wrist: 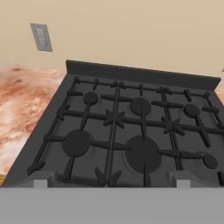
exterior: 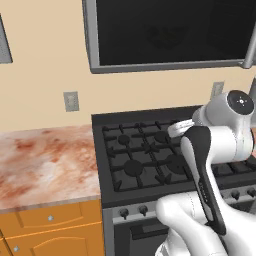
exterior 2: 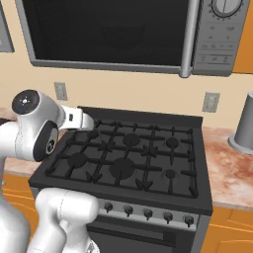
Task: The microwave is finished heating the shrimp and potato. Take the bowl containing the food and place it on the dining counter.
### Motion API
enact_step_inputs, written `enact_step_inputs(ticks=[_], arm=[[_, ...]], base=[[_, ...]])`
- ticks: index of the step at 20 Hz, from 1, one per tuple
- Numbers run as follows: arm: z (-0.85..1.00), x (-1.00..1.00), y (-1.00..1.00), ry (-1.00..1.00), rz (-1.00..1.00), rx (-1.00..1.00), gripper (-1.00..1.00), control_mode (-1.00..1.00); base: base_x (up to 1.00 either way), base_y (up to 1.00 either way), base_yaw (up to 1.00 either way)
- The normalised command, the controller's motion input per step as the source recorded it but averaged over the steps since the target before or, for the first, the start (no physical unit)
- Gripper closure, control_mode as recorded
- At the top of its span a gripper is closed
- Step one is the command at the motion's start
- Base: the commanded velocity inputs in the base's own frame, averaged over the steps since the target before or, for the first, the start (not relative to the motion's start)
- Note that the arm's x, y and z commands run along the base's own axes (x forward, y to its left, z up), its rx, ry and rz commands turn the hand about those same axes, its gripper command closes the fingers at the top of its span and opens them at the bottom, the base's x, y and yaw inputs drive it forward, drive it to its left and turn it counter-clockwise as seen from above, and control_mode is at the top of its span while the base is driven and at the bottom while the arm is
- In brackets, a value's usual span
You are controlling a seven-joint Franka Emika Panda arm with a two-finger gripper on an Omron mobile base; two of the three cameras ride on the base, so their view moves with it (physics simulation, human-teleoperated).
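The large grey microwave point(exterior: 170, 30) point(exterior 2: 108, 29) hangs above the stove with its dark glass door closed; its handle point(exterior 2: 187, 49) and dial panel point(exterior 2: 222, 29) sit on the right. The bowl, the potato and any other food are hidden behind the dark door. The dining counter is out of view. My arm is folded low in front of the stove, well below the microwave. In the hand view my gripper point(wrist: 111, 181) stands open, fingertips point(wrist: 41, 179) wide apart with nothing between them, looking down over the burners.
A black gas stove point(exterior: 145, 155) point(exterior 2: 128, 153) point(wrist: 131, 127) lies under the microwave. Mottled red-white worktops flank it, on the left point(exterior: 45, 160) point(wrist: 22, 100) and on the right point(exterior 2: 232, 168). A grey cylinder point(exterior 2: 245, 123) stands on the right worktop. Below are orange cabinets point(exterior: 50, 230).
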Motion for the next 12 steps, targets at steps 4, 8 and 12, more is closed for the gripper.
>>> enact_step_inputs(ticks=[4,8,12], arm=[[0.0,-0.06,-0.33,-0.03,0.0,0.01,-1.0,-1.0],[0.0,-0.02,-0.75,-0.04,0.0,0.01,-1.0,-1.0],[0.0,0.0,-0.74,-0.04,0.0,0.0,-1.0,-1.0]], base=[[0.0,0.0,0.0],[0.0,0.0,0.0],[0.0,0.0,0.0]])
